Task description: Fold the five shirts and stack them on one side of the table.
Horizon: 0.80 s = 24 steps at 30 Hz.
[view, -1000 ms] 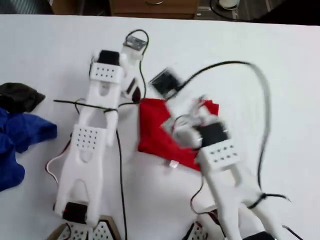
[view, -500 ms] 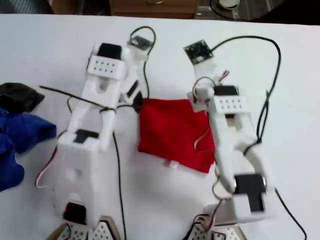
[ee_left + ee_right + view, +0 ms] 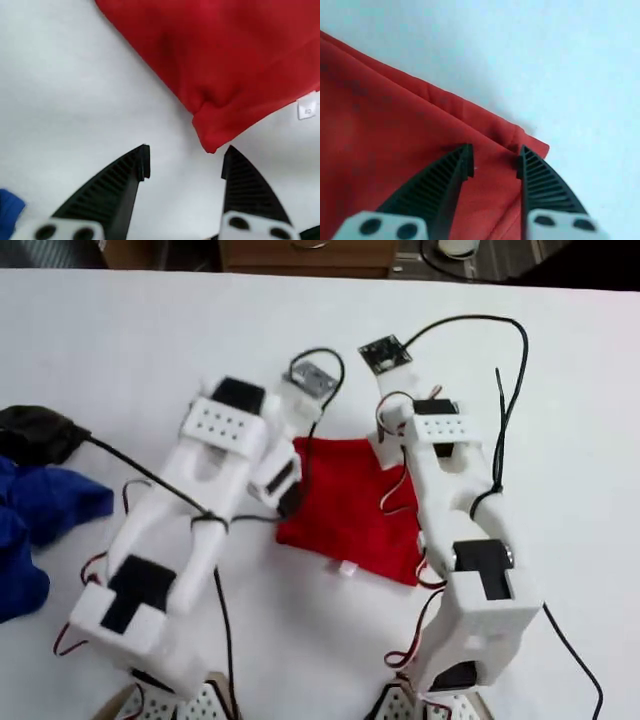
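Open end effectors at opposite corners of the red shirt [image 3: 345, 510]
It lies folded on the worktop [image 3: 580, 390]; the left end effector [image 3: 186, 156], wide, is just short of one corner, and the right end effector [image 3: 496, 155], narrower, sits over the opposite one.

Both arms [image 3: 200, 490] wear white perforated shells, black servos [image 3: 482, 582], loose black cables [image 3: 470, 318] and ribbed black end effectors [image 3: 185, 160].

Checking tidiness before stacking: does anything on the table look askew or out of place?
The red shirt lies folded but skewed to the edges of the table, a white tag poking from its near edge. At the left, a blue shirt and a black shirt lie crumpled, unfolded.
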### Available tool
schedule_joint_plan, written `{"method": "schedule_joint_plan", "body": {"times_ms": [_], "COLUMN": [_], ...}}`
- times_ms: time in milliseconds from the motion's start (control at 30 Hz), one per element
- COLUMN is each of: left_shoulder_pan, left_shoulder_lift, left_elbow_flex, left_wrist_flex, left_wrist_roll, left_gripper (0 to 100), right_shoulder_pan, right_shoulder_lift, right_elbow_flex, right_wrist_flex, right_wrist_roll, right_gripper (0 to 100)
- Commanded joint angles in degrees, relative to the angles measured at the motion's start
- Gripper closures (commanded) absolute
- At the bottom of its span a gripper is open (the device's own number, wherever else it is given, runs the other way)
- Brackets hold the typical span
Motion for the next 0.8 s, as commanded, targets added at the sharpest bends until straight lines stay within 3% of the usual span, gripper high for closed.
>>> {"method": "schedule_joint_plan", "body": {"times_ms": [0,233,367,500,633,700,767], "left_shoulder_pan": [2.0,2.0,2.2,2.2,2.4,2.4,2.4], "left_shoulder_lift": [-6.0,-7.1,-7.4,-7.4,-7.4,-7.6,-8.5], "left_elbow_flex": [6.7,13.6,12.4,11.4,11.4,11.3,11.4], "left_wrist_flex": [-5.2,-14.1,-15.3,-15.7,-15.4,-15.2,-15.3], "left_wrist_roll": [1.3,2.0,2.2,9.9,18.8,18.8,18.0], "left_gripper": [74,74,74,75,99,95,97], "right_shoulder_pan": [2.0,4.0,3.7,3.6,3.7,3.8,3.9], "right_shoulder_lift": [0.0,0.0,0.0,0.0,0.0,0.0,0.0], "right_elbow_flex": [-2.7,-2.5,-2.5,-2.5,-2.5,-2.5,-2.5], "right_wrist_flex": [0.1,0.3,0.3,0.3,0.3,0.3,0.3], "right_wrist_roll": [0.2,0.2,0.2,0.2,0.2,0.2,0.2], "right_gripper": [84.8,84.8,84.8,84.8,84.8,84.8,84.8]}}
